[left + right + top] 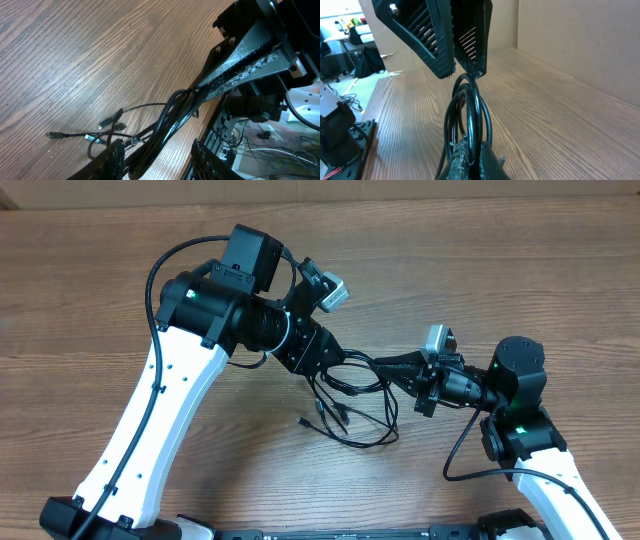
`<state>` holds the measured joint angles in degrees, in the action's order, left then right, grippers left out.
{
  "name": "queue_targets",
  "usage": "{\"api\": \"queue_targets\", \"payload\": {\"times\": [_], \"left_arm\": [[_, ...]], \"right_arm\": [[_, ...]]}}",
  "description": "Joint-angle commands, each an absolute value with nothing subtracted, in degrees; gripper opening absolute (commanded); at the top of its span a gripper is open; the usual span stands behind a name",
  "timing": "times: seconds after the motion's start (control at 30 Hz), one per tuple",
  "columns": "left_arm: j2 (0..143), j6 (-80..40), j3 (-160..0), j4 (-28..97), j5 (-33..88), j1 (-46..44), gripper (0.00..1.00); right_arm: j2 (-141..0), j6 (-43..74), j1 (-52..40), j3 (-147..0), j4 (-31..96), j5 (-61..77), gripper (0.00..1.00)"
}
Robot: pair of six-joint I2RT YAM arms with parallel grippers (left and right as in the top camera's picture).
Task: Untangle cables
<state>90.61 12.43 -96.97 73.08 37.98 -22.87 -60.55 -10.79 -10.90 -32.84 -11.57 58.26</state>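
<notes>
- Black left two-finger gripper (157, 150): released, jaws apart astride the bundle.
- Thin black flexible cables (169, 116): 1 knot held up above the brown wooden table (100, 290), with about 3 plug ends showing. The strand count is unclear.
- Black right two-finger gripper (385, 364), second of 2: clamped on the bundle. The step looks like re-gripping; next, the left should pinch 1 strand and draw it away.

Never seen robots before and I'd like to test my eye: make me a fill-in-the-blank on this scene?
The right tool is shut on the tangled thin ____ cables.
The left tool has jaws standing ____, cables running between them.
Loose plug ends hang above the brown ____ table.
Missing words: black; open; wooden.
</notes>
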Motion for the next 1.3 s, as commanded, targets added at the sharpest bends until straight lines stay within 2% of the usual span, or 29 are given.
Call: {"api": "queue_targets", "payload": {"times": [0.0, 0.23, 0.73, 1.27], "left_arm": [[90.08, 13.74, -98.41, 73.19, 38.98, -22.96, 0.42], [91.39, 13.04, -98.41, 73.12, 39.29, -22.96, 0.34], [91.61, 13.06, -98.41, 72.79, 40.53, -22.96, 0.41], [91.61, 13.06, -98.41, 72.82, 40.51, -22.96, 0.42]], "right_arm": [[-60.14, -11.00, -10.87, -33.45, -12.43, 60.31, 0.04], [-60.14, -11.03, -10.87, -33.45, -13.43, 62.26, 0.04], [-60.14, -10.98, -10.87, -33.45, -15.46, 63.26, 0.04], [-60.12, -10.76, -10.87, -33.45, -20.18, 67.88, 0.04]]}}
